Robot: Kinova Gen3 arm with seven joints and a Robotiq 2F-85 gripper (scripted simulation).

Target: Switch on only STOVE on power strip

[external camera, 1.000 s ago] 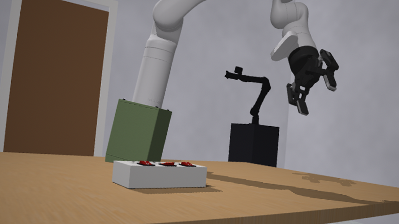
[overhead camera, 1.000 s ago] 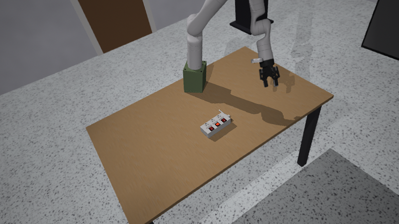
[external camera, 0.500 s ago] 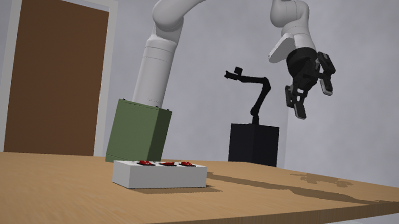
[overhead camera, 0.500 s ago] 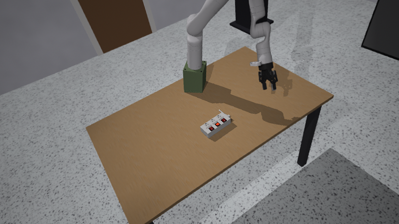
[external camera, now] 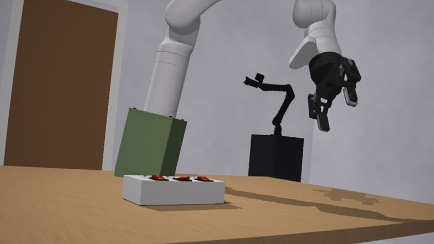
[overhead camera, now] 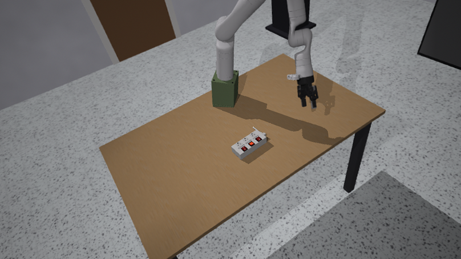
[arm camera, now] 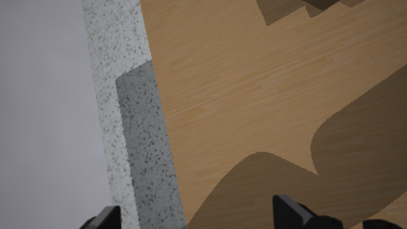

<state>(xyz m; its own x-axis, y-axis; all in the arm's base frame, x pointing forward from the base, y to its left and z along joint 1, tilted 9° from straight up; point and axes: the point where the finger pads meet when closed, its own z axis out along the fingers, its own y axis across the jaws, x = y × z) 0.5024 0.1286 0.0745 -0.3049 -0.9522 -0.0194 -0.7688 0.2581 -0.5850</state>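
Note:
A white power strip (overhead camera: 250, 146) (external camera: 173, 190) lies flat, right way up, near the middle of the wooden table (overhead camera: 176, 182) (external camera: 273, 220) (arm camera: 249, 83). It carries three red rocker switches. The middle switch (overhead camera: 250, 142) glows brighter than the other two. The labels are too small to read. My gripper (overhead camera: 308, 104) (external camera: 336, 112) is open and empty. It hangs high above the table's right part, well away from the strip. In the wrist view only the fingertips show at the bottom edge, and the strip is out of sight there.
The arm's green base block (overhead camera: 225, 89) (external camera: 150, 145) stands on the table's far edge behind the strip. A black stand with a small dark arm (external camera: 276, 144) is on the floor beyond the table. The table's edge (arm camera: 155, 104) runs through the wrist view.

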